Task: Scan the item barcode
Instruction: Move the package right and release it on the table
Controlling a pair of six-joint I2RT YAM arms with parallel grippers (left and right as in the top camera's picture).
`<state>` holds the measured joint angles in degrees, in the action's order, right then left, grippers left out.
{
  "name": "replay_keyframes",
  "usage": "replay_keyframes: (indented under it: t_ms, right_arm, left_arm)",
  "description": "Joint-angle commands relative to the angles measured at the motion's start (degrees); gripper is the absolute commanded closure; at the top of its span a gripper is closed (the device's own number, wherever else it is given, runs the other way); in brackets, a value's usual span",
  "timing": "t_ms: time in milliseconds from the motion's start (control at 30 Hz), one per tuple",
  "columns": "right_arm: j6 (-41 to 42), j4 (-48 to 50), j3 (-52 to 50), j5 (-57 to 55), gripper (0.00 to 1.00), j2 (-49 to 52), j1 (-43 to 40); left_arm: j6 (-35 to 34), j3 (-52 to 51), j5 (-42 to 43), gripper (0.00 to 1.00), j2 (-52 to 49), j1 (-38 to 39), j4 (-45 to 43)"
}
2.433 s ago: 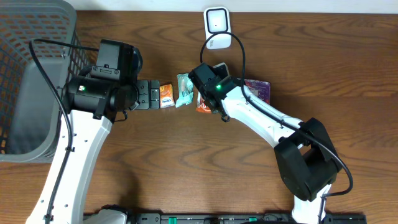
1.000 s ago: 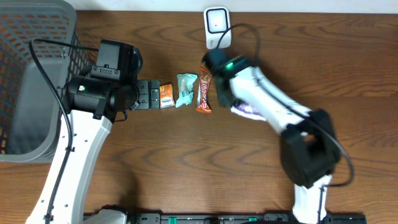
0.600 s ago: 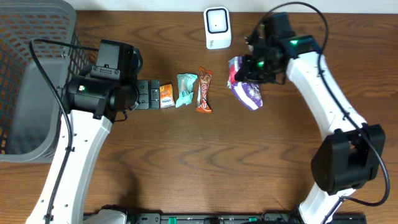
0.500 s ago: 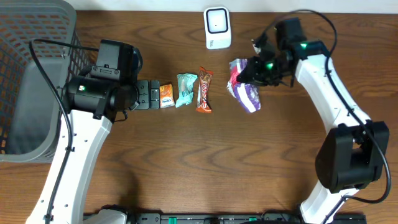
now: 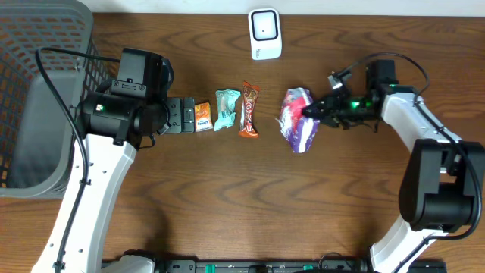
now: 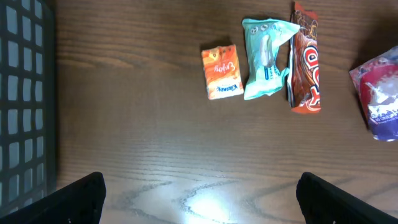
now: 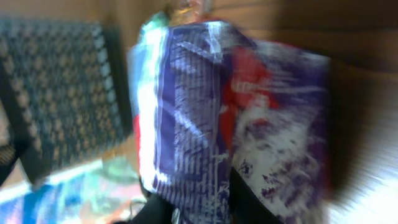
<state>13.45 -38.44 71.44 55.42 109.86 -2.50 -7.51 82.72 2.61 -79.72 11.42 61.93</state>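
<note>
Purple snack bag (image 5: 297,120) is near the scanner (image 5: 264,34), off to one side. Right gripper (image 5: 313,112) holds it by its edge, above the table. Left gripper (image 6: 202,198) is spread wide, empty. Risk: the crinkly bag slips or turns, hiding the barcode from the scanner.

The purple bag (image 5: 295,125) is held above the worktop (image 5: 227,197) at 5 o'clock of the white scanner (image 5: 264,32), with the right tool (image 5: 309,112) gripping its 3 o'clock edge. At the bag's 9 o'clock lie a brown bar (image 5: 248,110), a teal packet (image 5: 226,109) and an orange packet (image 5: 201,117), then the left tool (image 5: 186,115).
</note>
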Motion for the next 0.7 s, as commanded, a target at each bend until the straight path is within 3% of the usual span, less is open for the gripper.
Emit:
replay_keyframes:
  t_ms: [0,133,267,467,533,667]
  right_arm:
    - [-0.3,-2.6,0.2,-12.4,0.67,-0.7,-2.1]
    - [-1.9,-7.3,2.6,-22.8,0.34,-4.0,-2.3]
    - [-3.1,-11.6,5.6,-29.1,0.32,-8.6,-2.3]
    - [-4.4,-12.1,6.6,-29.9,0.15,-15.1,-2.3]
    - [-4.3,-11.6,6.6,-30.8,0.02,-16.2,-2.3]
    - [-4.3,-11.2,6.5,-37.0,0.01,-16.0,-2.3]
  left_arm:
    - [-0.1,-0.1,-0.5,0.02,0.3,0.1,0.2]
    - [-0.1,-0.1,-0.5,0.02,0.3,0.1,0.2]
    - [-0.1,-0.1,-0.5,0.02,0.3,0.1,0.2]
    - [-0.1,-0.1,-0.5,0.02,0.3,0.1,0.2]
    - [-0.1,-0.1,-0.5,0.02,0.3,0.1,0.2]
    - [-0.1,-0.1,-0.5,0.02,0.3,0.1,0.2]
